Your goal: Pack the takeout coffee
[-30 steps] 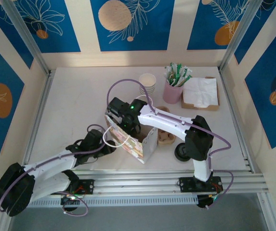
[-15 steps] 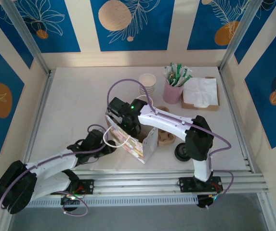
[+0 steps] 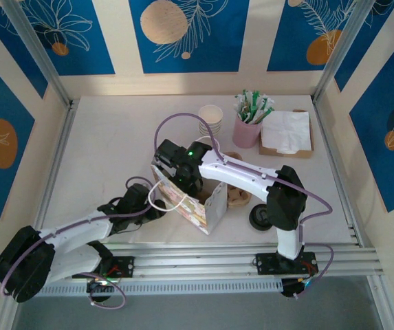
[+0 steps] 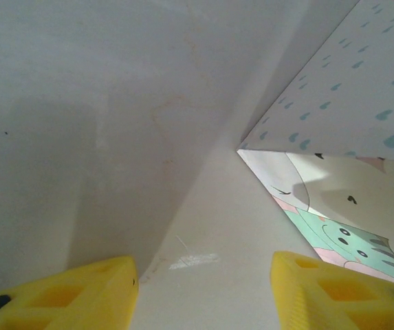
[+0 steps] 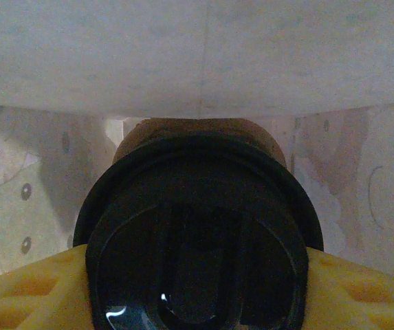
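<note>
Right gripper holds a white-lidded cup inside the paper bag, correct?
Not quite: the lid is black, not white, as the right wrist view shows. The right gripper does hold that cup inside the paper bag.

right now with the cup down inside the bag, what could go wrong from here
1. The paper bag stands free. The left gripper is open beside its corner and not holding it, so the right arm could nudge or tip it.
2. The right gripper seems to grip the takeout coffee at its black lid, so the lid might pop off.
3. The bag's walls sit close around the cup, so the opening fingers may catch paper.
</note>
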Robot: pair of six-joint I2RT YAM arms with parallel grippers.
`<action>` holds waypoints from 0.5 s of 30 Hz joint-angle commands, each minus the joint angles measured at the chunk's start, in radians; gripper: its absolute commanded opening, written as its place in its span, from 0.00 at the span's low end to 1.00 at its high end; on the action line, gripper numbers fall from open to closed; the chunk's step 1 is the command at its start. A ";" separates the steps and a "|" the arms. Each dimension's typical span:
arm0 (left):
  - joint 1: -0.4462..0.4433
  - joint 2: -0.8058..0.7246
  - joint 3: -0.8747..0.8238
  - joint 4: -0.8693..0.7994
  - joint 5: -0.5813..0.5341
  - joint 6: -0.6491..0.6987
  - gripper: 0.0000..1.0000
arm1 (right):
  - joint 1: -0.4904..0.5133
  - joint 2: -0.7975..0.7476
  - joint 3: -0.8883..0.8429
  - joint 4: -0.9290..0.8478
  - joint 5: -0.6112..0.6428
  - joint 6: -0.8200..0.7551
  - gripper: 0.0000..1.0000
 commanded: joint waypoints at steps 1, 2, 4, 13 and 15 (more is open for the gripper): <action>-0.008 0.022 0.015 0.011 -0.053 0.005 0.55 | -0.007 -0.043 -0.012 -0.028 0.013 0.015 0.57; -0.007 0.023 0.015 0.008 -0.055 0.005 0.55 | -0.007 -0.045 -0.011 -0.028 0.014 0.016 0.58; -0.007 0.023 0.017 0.002 -0.059 0.004 0.56 | -0.007 -0.049 -0.012 -0.027 0.015 0.017 0.58; -0.007 0.022 0.020 -0.014 -0.066 0.009 0.56 | -0.007 -0.058 -0.007 -0.028 0.017 0.022 0.65; -0.007 0.022 0.020 -0.016 -0.066 0.010 0.56 | -0.007 -0.060 -0.007 -0.030 0.018 0.023 0.68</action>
